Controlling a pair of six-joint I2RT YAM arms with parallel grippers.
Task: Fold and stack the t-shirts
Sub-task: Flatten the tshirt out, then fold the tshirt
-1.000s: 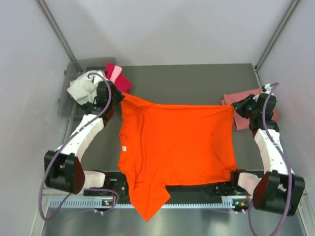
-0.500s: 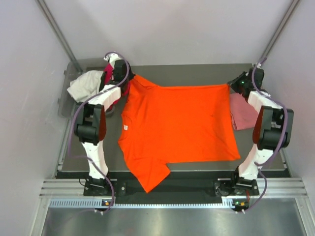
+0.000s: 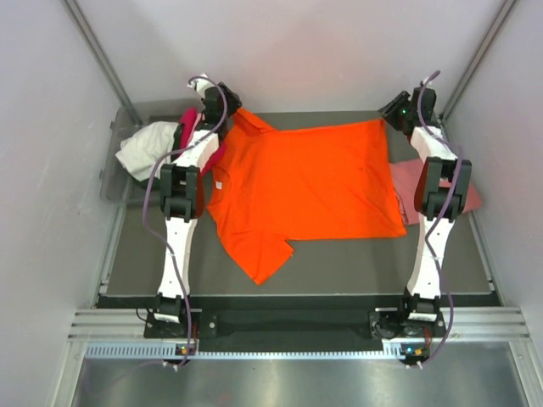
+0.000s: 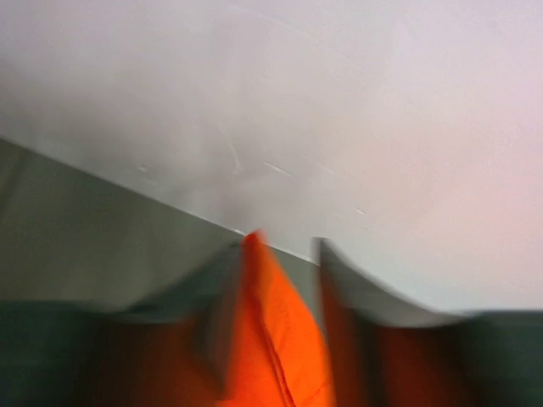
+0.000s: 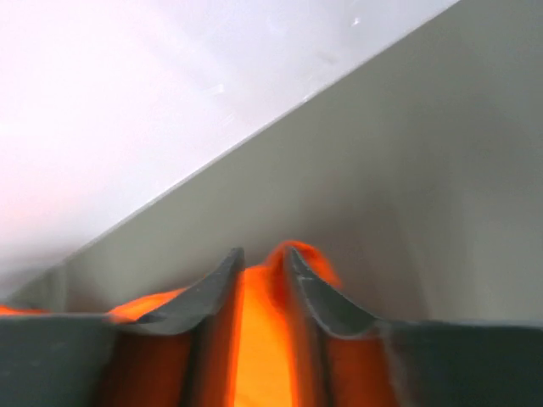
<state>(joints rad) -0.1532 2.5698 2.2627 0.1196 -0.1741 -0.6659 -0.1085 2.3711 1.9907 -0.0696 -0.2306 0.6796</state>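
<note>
- White t-shirt [image 3: 142,153] and magenta t-shirt [image 3: 188,125]: bunched at the far left, at the grey bin [image 3: 110,174], unfolded.
- Left end effector [image 3: 231,103]: reaches to the far left corner of the tabletop [image 3: 339,263], at the shoulder of the orange t-shirt [image 3: 314,182]. In the wrist view its fingers [image 4: 216,292] stand slightly apart. The cloth lies between them against one side, with a gap showing on the other.
- Orange t-shirt: spread flat across the middle of the tabletop, one sleeve pointing toward the near edge, its far corners at the two end effectors.
- Right end effector [image 3: 392,110]: at the shirt's far right corner. Cloth fills the space between its fingers [image 5: 310,292], and whether it is pinched or already loose cannot be told.
- Salmon-pink t-shirt [image 3: 405,199]: lies just beside the orange shirt's right edge, partly under the right arm.
- Risks, as judged:
  - Cloth snagged on a finger would drag a corner back as the arm withdraws, wrinkling the spread.
  - An uneven release would skew the far edge.
  - The left shoulder lies close to the magenta shirt, so a later fold may catch both.
</note>
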